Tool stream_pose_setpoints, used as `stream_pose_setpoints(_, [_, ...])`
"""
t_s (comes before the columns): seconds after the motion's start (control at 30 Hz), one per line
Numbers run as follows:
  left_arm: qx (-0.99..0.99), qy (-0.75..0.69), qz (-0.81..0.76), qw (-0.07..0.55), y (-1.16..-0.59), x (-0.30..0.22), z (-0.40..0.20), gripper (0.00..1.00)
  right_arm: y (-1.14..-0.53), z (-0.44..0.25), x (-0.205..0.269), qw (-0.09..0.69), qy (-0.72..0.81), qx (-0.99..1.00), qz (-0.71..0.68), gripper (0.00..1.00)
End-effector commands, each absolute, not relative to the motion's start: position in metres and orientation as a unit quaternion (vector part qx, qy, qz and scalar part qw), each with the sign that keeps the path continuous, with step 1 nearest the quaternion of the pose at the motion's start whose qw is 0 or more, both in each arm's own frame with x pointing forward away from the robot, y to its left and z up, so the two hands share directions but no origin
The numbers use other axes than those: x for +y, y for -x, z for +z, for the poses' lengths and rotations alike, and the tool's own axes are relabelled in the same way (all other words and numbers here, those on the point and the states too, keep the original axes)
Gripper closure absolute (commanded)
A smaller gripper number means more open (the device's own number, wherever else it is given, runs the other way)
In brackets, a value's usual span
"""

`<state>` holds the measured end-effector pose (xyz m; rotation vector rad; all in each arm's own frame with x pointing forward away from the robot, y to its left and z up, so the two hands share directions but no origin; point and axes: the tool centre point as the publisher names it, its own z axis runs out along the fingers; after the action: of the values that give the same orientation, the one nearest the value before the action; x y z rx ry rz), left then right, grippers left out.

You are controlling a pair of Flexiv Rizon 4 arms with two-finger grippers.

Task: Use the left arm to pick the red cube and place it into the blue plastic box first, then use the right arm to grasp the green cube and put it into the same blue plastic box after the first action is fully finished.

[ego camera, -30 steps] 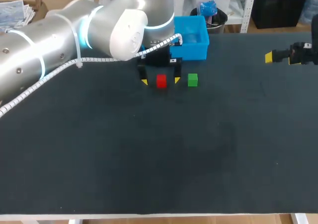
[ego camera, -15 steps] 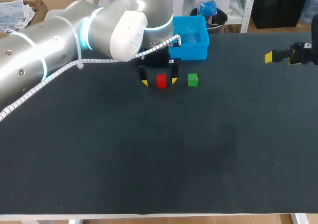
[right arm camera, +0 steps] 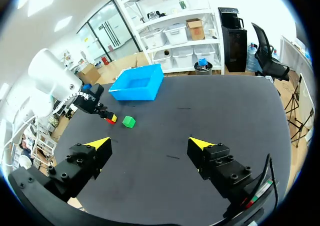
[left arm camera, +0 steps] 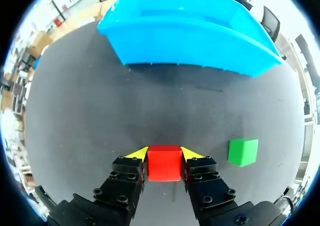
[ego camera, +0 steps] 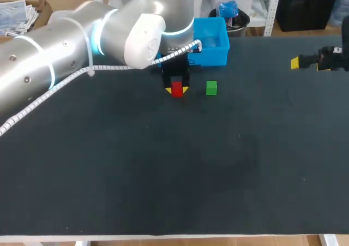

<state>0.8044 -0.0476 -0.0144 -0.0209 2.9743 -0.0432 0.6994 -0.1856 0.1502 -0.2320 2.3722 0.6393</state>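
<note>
Left arm [ego camera: 65, 49] entering from the left side and reaching to the far middle, left gripper [left arm camera: 164, 155] pointing downward, its fingers pressed against two opposite sides of the red cube [left arm camera: 164, 163], right arm [ego camera: 334, 59] at the far right edge, right gripper [right arm camera: 150, 145] with fingers spread wide.

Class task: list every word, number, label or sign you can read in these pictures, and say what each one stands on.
No text can be read on anything on the table.
The red cube, green cube and blue box show plain faces.
The left gripper and right gripper show no legible marks.
The table shows no print.
</note>
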Motion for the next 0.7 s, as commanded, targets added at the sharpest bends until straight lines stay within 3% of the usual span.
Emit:
stream_pose_setpoints(0.03, [0.996, 0.008, -0.013, 0.088, -0.808, -0.048, -0.002, 1.00, -0.699, 0.150, -0.185, 0.330, 0.089, 0.908, 0.244, 0.00])
stream_pose_setpoints(0.7, [0.964, -0.121, -0.062, 0.230, -0.843, -0.031, 0.135, 1.00, -0.699, 0.150, -0.185, 0.330, 0.089, 0.908, 0.244, 0.00])
